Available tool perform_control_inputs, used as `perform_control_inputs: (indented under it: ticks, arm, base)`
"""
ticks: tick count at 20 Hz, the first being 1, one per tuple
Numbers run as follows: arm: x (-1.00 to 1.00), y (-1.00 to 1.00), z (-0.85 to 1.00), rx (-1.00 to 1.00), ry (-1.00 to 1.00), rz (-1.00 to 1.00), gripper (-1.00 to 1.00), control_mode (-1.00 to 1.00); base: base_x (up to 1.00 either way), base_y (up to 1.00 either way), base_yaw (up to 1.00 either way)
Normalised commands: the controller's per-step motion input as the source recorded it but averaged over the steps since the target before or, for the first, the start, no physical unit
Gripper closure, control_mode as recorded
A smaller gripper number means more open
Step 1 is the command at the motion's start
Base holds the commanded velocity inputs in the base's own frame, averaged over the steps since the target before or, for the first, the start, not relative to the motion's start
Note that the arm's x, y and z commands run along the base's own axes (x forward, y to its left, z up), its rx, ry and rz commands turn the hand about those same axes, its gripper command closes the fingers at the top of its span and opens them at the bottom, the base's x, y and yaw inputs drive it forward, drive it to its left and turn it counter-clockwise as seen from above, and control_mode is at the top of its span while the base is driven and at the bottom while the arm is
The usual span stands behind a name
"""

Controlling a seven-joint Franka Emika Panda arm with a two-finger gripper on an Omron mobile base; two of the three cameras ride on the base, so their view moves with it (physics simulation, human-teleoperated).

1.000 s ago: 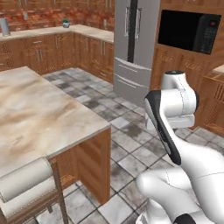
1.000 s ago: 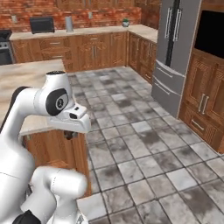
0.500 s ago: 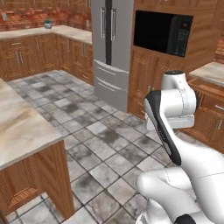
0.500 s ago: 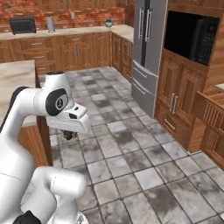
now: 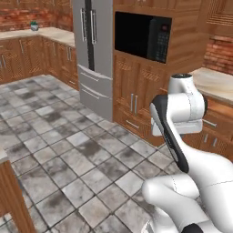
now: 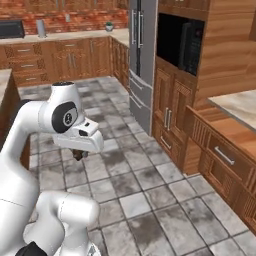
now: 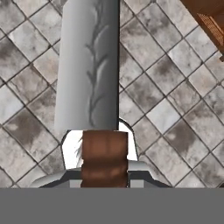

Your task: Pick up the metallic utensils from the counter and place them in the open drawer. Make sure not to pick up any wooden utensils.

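Note:
In the hand view my gripper (image 7: 104,177) is shut on the dark brown handle of the cleaver-like knife (image 7: 89,65). Its broad grey blade points away from the hand over the tiled floor. In the right base view the gripper (image 6: 77,154) hangs under the white hand, above the floor, with only a dark stub visible beneath it. The open drawer (image 6: 220,131) juts out of the wooden cabinets on the right, its silver bar handle (image 6: 223,155) on the front. A wooden corner (image 7: 209,19) shows at the hand view's upper right. The counter's edge (image 6: 4,82) lies at the far left, behind the arm.
A steel fridge (image 5: 93,50) and a built-in black microwave (image 5: 142,36) stand along the far wall. Wooden cabinets with a marble top (image 6: 239,106) run along the right. Grey tiled floor (image 5: 68,150) lies open ahead. The island's wooden base (image 5: 10,200) sits at the lower left.
The whole scene has swept sideways, so the base has turned away from the island toward the fridge and the right-hand cabinets. The arm's pose is unchanged.

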Motion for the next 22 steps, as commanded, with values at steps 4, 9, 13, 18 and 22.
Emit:
perform_control_inputs:
  ticks: [4,9,13,18,22]
  arm:
    - [0.0,0.0,0.0,0.0,0.0,0.0,1.0,1.0]
    - [0.0,0.0,0.0,0.0,0.0,0.0,1.0,1.0]
    - [0.0,0.0,0.0,0.0,0.0,0.0,1.0,1.0]
    - [0.0,0.0,0.0,0.0,0.0,0.0,1.0,1.0]
    - [0.0,0.0,0.0,0.0,0.0,0.0,1.0,1.0]
  base:
    - [0.03,-1.0,0.0]
    - [0.0,-1.0,0.0]
    - [0.0,-1.0,0.12]
    - [-0.14,-1.0,0.15]
    - [-0.4,-0.81,0.09]
